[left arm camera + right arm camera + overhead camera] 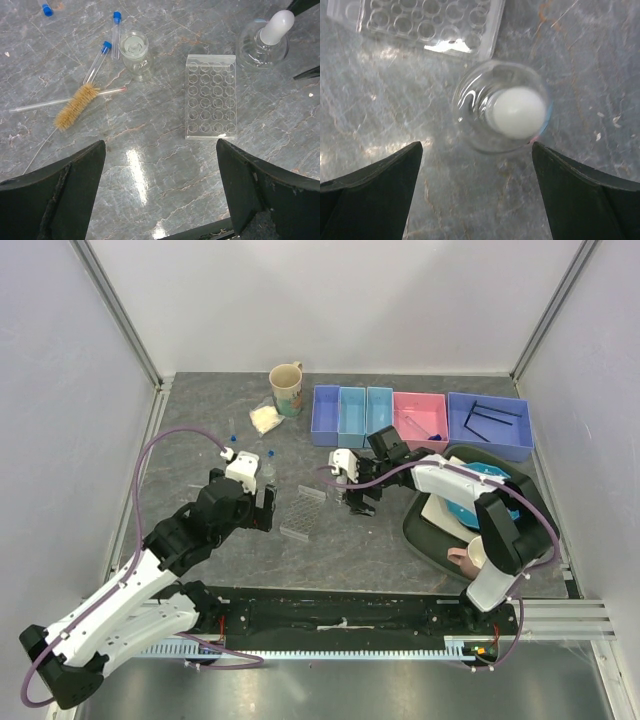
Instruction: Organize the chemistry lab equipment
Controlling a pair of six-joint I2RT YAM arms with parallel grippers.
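Noted left gripper point(160, 145) spread and empty, just left of the rack point(210, 97). Found tubes point(116, 32), brush point(76, 106) and jar point(135, 52) loose left of the rack, flask point(515, 112) near its right under the spread, empty right gripper point(476, 144). Judged sorting barely begun: most left to put away.

This is a robotics test cell dressed as a chemistry bench. Plain white wall panels point(340, 300) held in aluminium frame posts point(120, 315) box in a grey marble-patterned tabletop point(340, 560), and the left arm point(110, 610) and right arm point(497, 525) are bolted to a black base plate point(340, 625) along its near edge. The chemistry side shows in the props (all small, set straight on the stone-look top): a clear plastic tube rack point(211, 97), a white-stoppered flask point(515, 112), blue-capped tubes point(116, 32), a bristle tube brush point(75, 106) and a row of blue and pink sorting bins point(352, 418).
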